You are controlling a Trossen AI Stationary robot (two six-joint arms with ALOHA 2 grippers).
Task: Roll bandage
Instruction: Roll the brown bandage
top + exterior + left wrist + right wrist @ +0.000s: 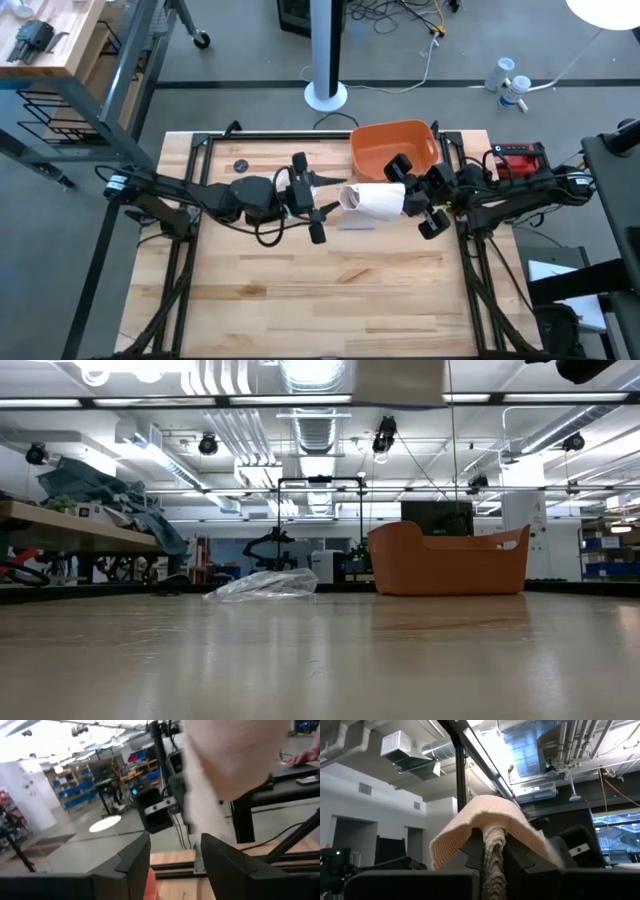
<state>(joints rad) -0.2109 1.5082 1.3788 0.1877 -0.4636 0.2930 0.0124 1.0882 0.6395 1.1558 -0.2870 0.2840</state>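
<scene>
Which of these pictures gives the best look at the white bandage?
The high view: the whole bandage shows there, stretched between both arms in front of the orange tub. The right wrist view shows it draped over that tool, the left wrist view only a blurred piece. The low view misses it.

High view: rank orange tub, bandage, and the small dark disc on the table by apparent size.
1. Orange tub, largest.
2. Bandage, smaller; it is held up off the table between the two grippers, so nearer the camera and may look bigger than it is.
3. Small dark disc, clearly smallest.

Off-white bandage [378, 199] held above table, draped, partly rolled, beside orange tub [394, 147].
</scene>
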